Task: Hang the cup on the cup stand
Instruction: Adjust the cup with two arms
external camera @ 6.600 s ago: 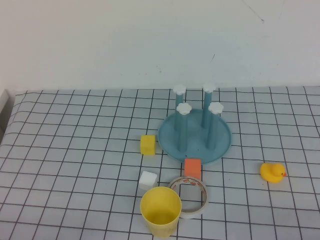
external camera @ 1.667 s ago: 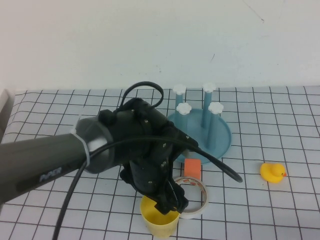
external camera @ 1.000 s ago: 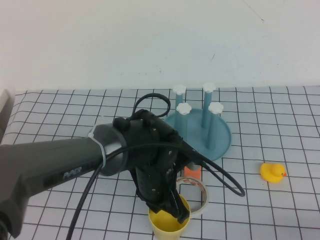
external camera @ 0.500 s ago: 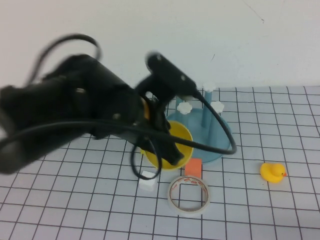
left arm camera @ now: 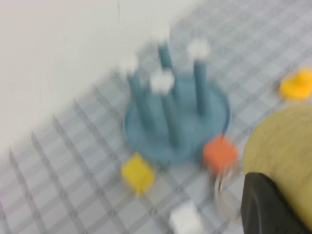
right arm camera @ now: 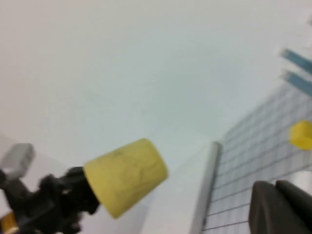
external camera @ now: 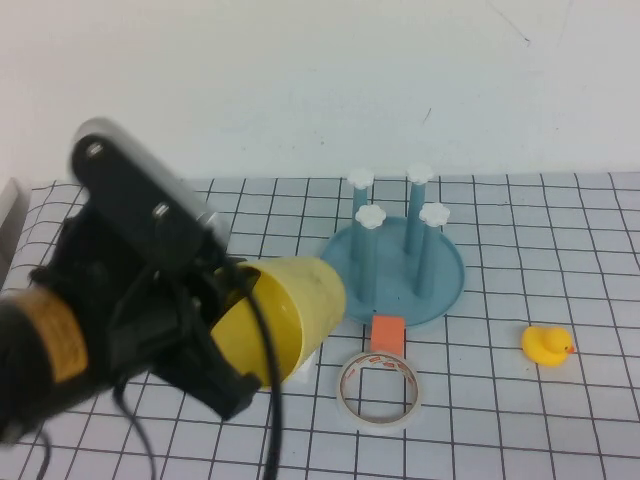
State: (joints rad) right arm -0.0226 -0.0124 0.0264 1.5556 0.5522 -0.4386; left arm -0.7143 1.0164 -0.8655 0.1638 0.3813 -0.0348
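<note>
Above the surface, my left gripper (external camera: 225,335) is clenched on the yellow cup (external camera: 280,315), carried on its side, base toward the blue cup stand (external camera: 395,265) ahead of my jaws. I judge this the carrying step; next I must tip the cup mouth-down over a post. My right gripper (right arm camera: 280,207) waits aside, its jaws together and empty.

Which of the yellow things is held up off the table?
The cup: the left gripper holds it in the air, tipped on its side. The yellow cube and the duck rest on the table. The right gripper is away from them.
</note>
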